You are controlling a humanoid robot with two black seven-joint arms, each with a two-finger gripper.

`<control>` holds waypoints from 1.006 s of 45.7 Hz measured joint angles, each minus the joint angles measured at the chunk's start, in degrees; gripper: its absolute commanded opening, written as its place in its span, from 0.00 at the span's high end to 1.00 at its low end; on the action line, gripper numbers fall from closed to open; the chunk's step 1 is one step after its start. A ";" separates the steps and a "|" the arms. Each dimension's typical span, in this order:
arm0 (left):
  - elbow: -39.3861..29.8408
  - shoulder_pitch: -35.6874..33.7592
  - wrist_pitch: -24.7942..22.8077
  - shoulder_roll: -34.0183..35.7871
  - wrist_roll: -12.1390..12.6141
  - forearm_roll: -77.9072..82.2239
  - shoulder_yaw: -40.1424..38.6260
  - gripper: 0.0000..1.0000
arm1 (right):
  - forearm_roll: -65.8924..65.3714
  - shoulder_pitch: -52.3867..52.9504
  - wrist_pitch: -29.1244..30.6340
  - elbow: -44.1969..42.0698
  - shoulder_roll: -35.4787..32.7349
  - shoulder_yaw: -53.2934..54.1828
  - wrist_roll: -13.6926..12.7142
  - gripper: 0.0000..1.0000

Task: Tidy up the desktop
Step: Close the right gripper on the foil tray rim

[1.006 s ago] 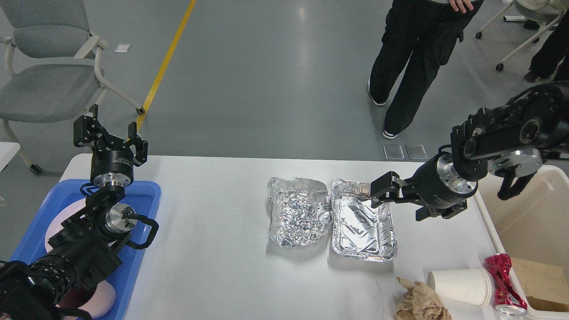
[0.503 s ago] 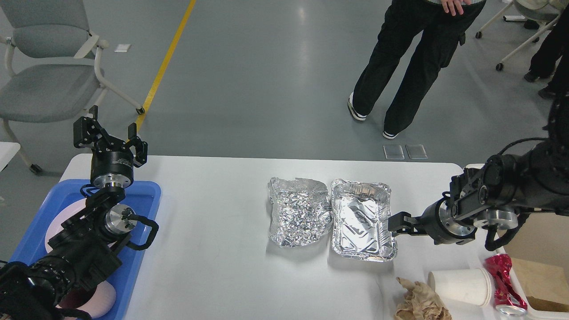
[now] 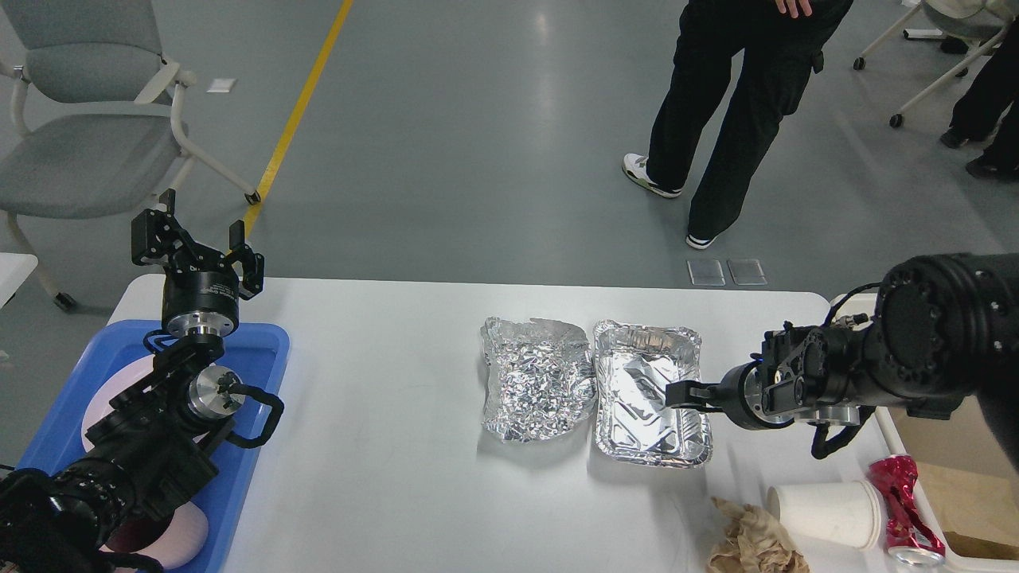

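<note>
**Tidying barely started: most litter still on the tabletop**

You are early in the job, judging by what lies about. The white tabletop [image 3: 382, 446] still carries a crumpled foil sheet [image 3: 535, 380] and, touching its right edge, a foil tray [image 3: 649, 394], both mid-table. At the front right corner sit a wad of brown paper [image 3: 748, 541], a white paper cup [image 3: 828, 511] on its side just beside it, and a crushed red can [image 3: 903, 509] against the cup, resting on the bin's edge.

Containers:
- Blue tray [image 3: 267, 350] at the left end: holds a pinkish plate-like thing, mostly hidden by your left arm. Can't tell what else.
- Cream bin [image 3: 892, 438] off the right end: a brown cardboard piece shows inside; the rest is out of frame or hidden.
- Foil tray: looks empty, only creased foil inside.

Your right gripper [image 3: 683, 394] is low at the foil tray's right rim, seen end-on; whether the jaws are spread or pinching the rim, you can't tell. Your left gripper [image 3: 195, 251] is held up past the tabletop's far left corner, jaws spread, holding nothing.

Left to do, as a judgement: both foil pieces, paper, cup and can all need to go, probably into the bin.
</note>
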 measured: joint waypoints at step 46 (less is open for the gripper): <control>0.00 0.00 -0.02 0.00 0.00 0.00 -0.01 0.04 | -0.09 -9.55 -1.52 -9.92 0.49 0.50 2.05 1.00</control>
